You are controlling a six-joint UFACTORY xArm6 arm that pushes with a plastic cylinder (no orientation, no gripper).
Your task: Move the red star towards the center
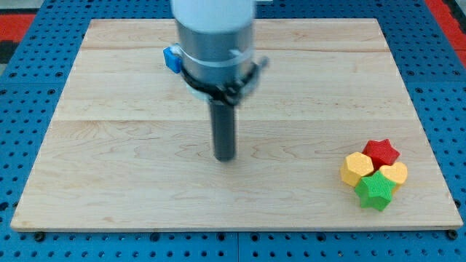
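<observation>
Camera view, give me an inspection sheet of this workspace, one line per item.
Surface: wooden board, flat, on blue pegboard.
Job's things: red star near the view's right bottom, touching two yellow blocks.
Clutter: green star below the yellow ones; blue block partly hidden behind the arm.
Claw: none; my tip stands mid-board, far left of the cluster.
Cables: nothing seen.
Surroundings: red strip at top corners.

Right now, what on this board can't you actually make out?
- Blue block: partly hidden behind the arm's grey body; shape unclear.
- Second yellow block: partly covered by the green star and red star.
- Arm's upper part: cut off by the view's top.
- My tip shows, far left of the cluster.
</observation>
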